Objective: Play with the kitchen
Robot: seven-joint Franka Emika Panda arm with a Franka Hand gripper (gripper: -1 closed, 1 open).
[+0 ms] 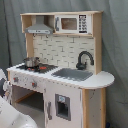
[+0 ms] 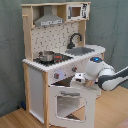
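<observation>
I see the kitchen [image 2: 55,65] standing on the wooden floor [image 2: 15,117] before a grey curtain [image 1: 112,50], its oven door [image 2: 70,102] swung partly open. At four o'clock from the stove pot [image 2: 46,56], my gripper [image 2: 79,78] sits at the door's top edge; I cannot tell how its jaws stand.
</observation>
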